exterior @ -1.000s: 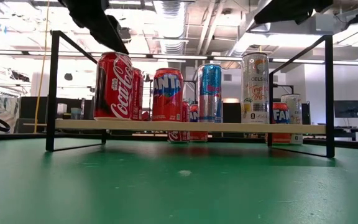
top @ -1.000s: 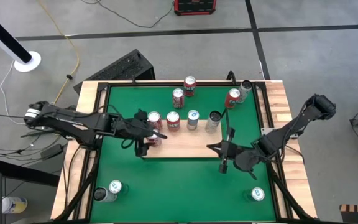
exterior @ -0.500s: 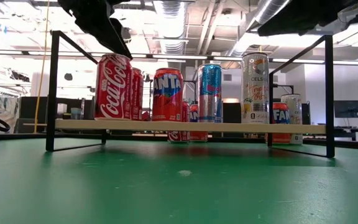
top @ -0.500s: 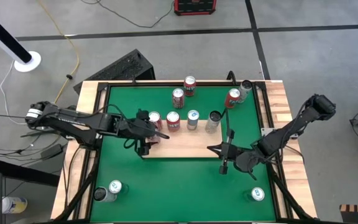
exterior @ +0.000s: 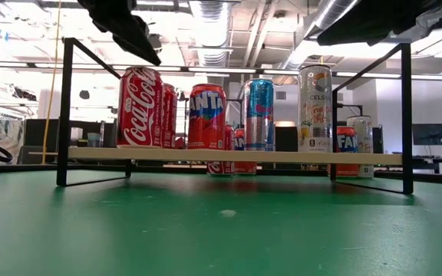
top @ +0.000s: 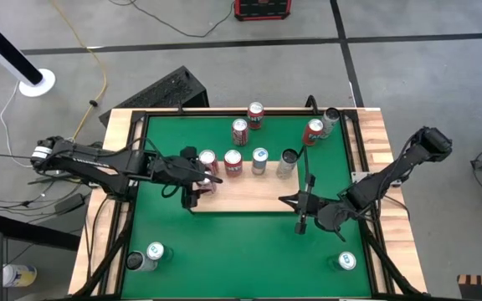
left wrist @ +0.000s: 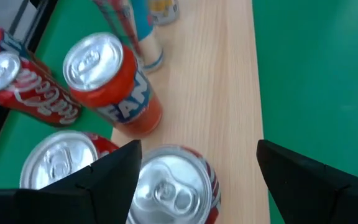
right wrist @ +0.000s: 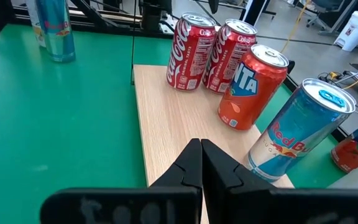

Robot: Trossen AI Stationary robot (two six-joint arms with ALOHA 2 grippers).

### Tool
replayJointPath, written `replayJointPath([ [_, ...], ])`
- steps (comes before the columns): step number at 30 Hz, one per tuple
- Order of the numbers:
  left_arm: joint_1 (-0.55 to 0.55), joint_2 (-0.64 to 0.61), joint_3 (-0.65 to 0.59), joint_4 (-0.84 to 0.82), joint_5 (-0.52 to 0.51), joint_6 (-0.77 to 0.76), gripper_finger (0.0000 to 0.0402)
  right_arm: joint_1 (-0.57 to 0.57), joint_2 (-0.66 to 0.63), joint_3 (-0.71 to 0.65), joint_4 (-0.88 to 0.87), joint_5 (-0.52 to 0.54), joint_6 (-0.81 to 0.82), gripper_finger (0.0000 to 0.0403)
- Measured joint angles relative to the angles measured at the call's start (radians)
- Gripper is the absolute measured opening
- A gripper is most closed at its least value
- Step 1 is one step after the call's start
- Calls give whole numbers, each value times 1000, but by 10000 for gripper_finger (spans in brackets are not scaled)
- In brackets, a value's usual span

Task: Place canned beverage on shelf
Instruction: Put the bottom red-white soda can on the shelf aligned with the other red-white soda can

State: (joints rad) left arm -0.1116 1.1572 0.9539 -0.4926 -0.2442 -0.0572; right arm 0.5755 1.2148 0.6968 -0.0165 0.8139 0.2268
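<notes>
The light-wood shelf (top: 253, 194) stands mid-table with black wire rails at its ends. On it stand two Coca-Cola cans, a Fanta can (exterior: 206, 116), a Red Bull can (exterior: 259, 113) and a tall Celsius can (exterior: 315, 106). The nearest Coca-Cola can (exterior: 139, 107) stands upright on its base at the shelf's left end. My left gripper (exterior: 133, 34) is open just above it. In the left wrist view (left wrist: 199, 152) its fingers stand on either side of the can's top (left wrist: 169, 186), clear of it. My right gripper (top: 301, 205) is shut and empty over the shelf's right end.
Several loose cans stand on the green table beyond the shelf (top: 239, 130), (top: 314, 130). Two cans stand near the front left corner (top: 153, 253) and one near the front right (top: 347, 262). The shelf's near half is bare wood (right wrist: 166, 124) but for the nearest Coca-Cola can.
My left gripper has barely moved and stays open just above the nearest Coca-Cola can. The can stays upright on the shelf.
</notes>
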Motion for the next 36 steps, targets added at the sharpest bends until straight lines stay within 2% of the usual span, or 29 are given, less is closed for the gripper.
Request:
replayJointPath([
  [11, 0, 2, 0, -83, 4, -59, 306, -9, 0, 0, 3, -1, -1, 24],
  [36, 0, 8, 0, -81, 49, -41, 306, -22, 0, 1, 3, -4, -1, 24],
])
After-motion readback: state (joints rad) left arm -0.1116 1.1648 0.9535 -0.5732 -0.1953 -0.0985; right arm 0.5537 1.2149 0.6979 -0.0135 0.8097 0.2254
